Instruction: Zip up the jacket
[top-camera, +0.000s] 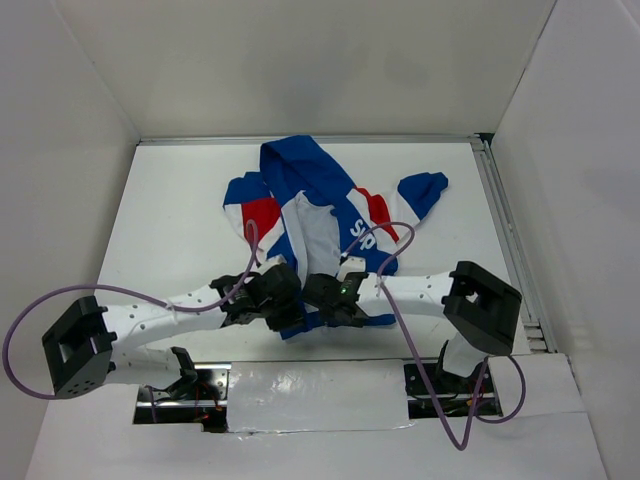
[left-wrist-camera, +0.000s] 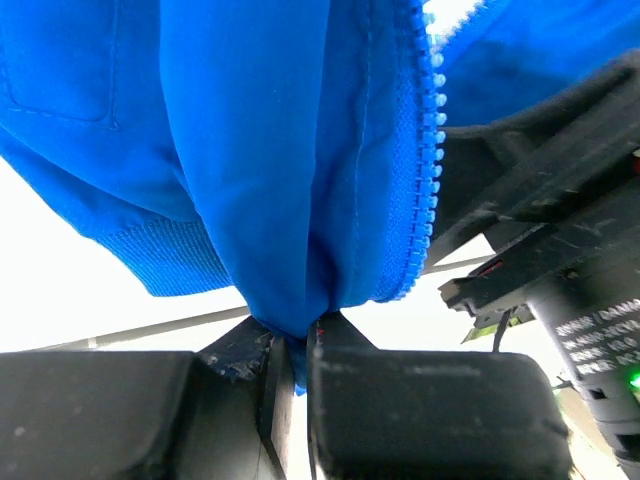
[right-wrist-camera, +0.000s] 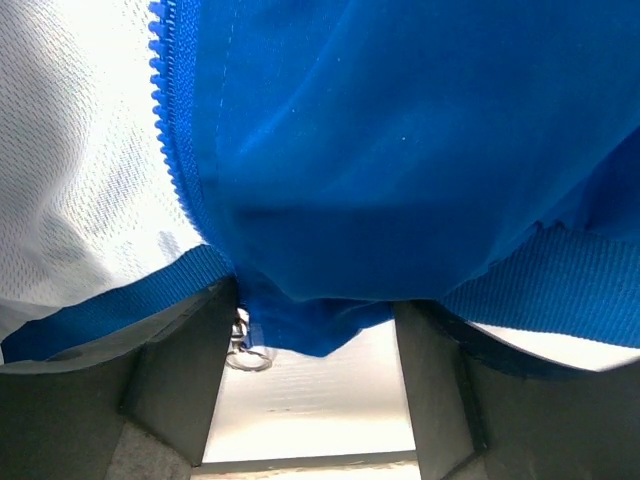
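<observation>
The small royal-blue hooded jacket with red and white panels (top-camera: 300, 180) lies open, white lining up, in the middle of the white tabletop (top-camera: 170, 220), its near hem at both pincers. The left pincer (left-wrist-camera: 290, 350) is closed tight on the blue hem beside the blue zipper teeth (left-wrist-camera: 428, 150). The right pincer (right-wrist-camera: 315, 340) stands apart, hem fabric drooping between its fingers, a small metal ring (right-wrist-camera: 250, 357) beside one finger.

Jacket hem buried under both claws

From above, the left claw (top-camera: 285, 300) and right claw (top-camera: 318, 298) cover the lower hem of the jacket (top-camera: 310, 205), and its white lettering (top-camera: 357, 228) is cut short by a fold. In the left wrist view the hem corner is hidden between pinched fingers (left-wrist-camera: 420, 410). In the right wrist view cloth hangs between the fingertips, and the zipper teeth (right-wrist-camera: 172, 140) run off the top edge.
</observation>
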